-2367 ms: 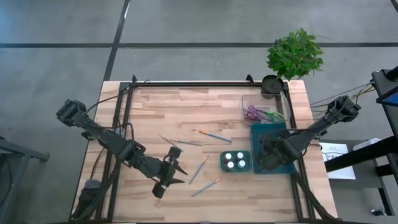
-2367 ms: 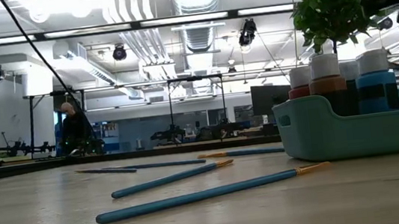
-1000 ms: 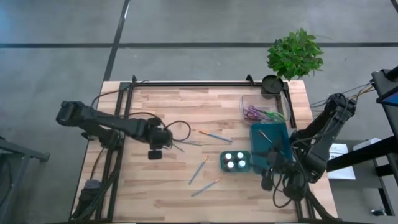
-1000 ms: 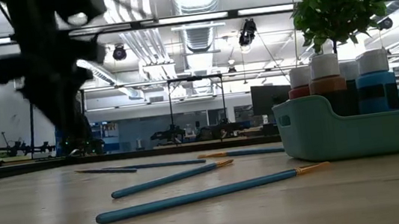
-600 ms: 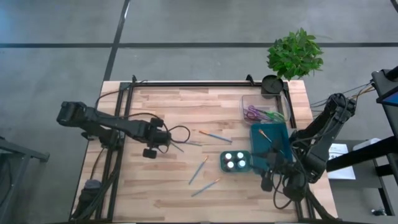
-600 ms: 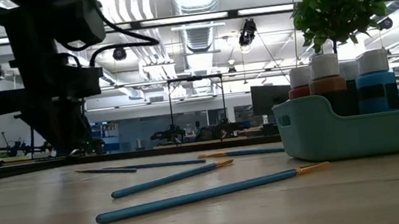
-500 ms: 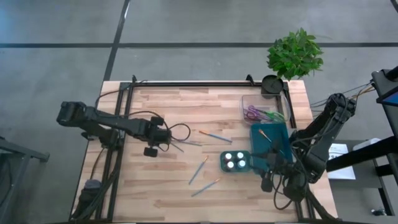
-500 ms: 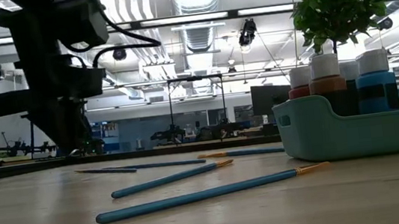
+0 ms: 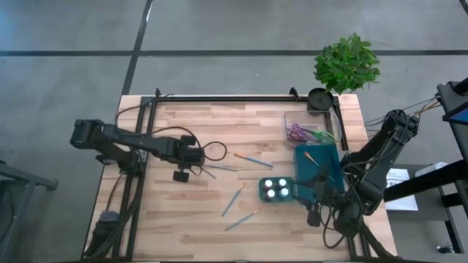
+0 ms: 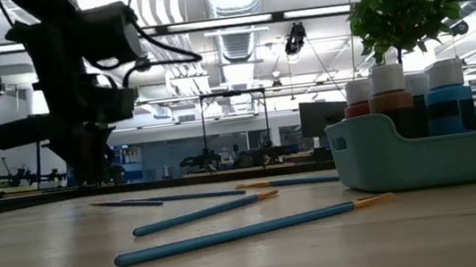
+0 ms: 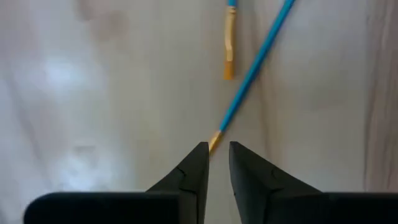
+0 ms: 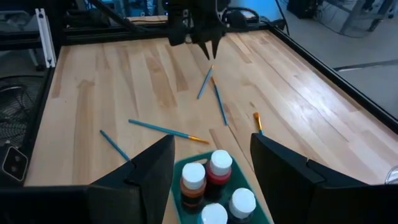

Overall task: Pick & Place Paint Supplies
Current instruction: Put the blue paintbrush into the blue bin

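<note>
left gripper [image 11: 217, 151] nearly closed above the orange tip of a blue paintbrush [image 11: 256, 60], nothing between its fingers.
the thin blue brush lies flat mid-table, its length running away from the fingers, beside a second brush [image 11: 229, 43]. bare wood all around. right gripper [image 12: 211, 163] hangs spread over the teal tray [image 9: 316, 175].

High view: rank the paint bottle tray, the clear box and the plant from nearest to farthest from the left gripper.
From the left gripper, at the table's left-centre:
1. Paint bottle tray, right of centre, near the front.
2. Clear box, right side, toward the back.
3. Plant, beyond the back right corner.
</note>
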`<state>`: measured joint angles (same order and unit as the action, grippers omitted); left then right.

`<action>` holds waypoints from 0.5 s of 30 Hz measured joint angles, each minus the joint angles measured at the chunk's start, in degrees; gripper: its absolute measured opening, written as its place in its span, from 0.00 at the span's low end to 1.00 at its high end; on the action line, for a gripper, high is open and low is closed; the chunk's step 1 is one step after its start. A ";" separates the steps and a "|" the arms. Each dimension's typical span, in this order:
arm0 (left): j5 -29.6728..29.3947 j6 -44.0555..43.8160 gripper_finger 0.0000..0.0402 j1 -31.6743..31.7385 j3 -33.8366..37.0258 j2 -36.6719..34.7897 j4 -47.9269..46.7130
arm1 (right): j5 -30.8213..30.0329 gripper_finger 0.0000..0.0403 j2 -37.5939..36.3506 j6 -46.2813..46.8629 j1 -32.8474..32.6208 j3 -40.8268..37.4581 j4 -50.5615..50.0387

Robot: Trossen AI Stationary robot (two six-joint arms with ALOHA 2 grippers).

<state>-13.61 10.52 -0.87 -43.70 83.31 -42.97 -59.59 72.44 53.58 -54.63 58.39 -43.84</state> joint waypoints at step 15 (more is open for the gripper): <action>-1.38 4.41 0.24 1.31 -1.29 10.07 1.91 | 1.55 0.52 0.00 -1.59 0.00 -0.02 1.03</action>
<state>-14.99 14.93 0.44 -45.00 93.38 -41.06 -58.04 72.44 51.99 -54.63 58.37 -42.81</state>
